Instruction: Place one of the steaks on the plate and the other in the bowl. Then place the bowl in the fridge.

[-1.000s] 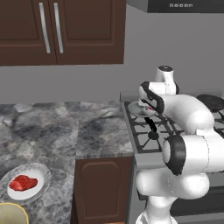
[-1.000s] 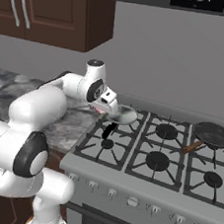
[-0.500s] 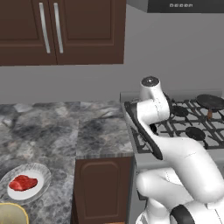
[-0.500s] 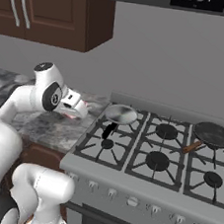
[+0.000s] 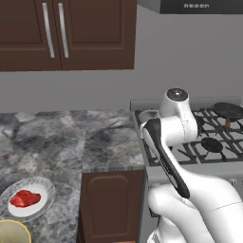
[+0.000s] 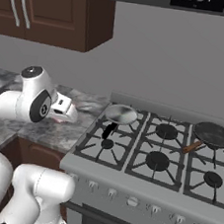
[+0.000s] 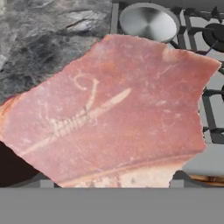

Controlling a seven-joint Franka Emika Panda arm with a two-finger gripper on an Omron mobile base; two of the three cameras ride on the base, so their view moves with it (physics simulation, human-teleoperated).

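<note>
The gripper (image 6: pixel 66 114) grasps a steak (image 7: pixel 113 113), which fills the hand view's centre. Lower left of the left base view, the other steak (image 5: pixel 24 198) lies on the plate (image 5: pixel 45 187), bowl (image 5: pixel 14 233) just below.

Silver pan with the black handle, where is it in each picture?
Left base view: the silver pan peeks out just left of the arm, at the stove's left edge.
Right base view: near the middle, on a left-hand burner.
Hand view: at the top, above the big steak.
Shared landmark: the stove's black grates.
</note>
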